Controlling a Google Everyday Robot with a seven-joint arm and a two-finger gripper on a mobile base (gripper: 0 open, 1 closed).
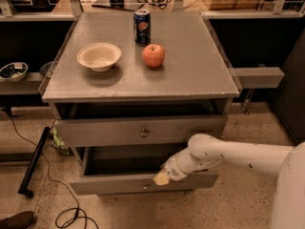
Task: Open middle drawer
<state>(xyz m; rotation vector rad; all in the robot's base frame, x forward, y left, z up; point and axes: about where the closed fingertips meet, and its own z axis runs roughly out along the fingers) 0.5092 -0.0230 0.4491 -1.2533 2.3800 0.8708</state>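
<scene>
The middle drawer (114, 184) is a grey drawer with a long, low front and a small round knob (145, 186). It stands pulled out below the upper drawer (95, 131), and its dark inside shows. My gripper (162, 178) is at the top edge of the middle drawer's front, just right of and above the knob, at the end of my white arm (228, 154), which reaches in from the right. No drawer shows below the pulled-out one.
On the cabinet top (190, 75) stand a cream bowl (99, 56), a red apple (153, 55) and a blue soda can (141, 26). A black bar (33, 161) and cables (71, 216) lie on the floor at the left. A grey shelf (257, 75) juts out at the right.
</scene>
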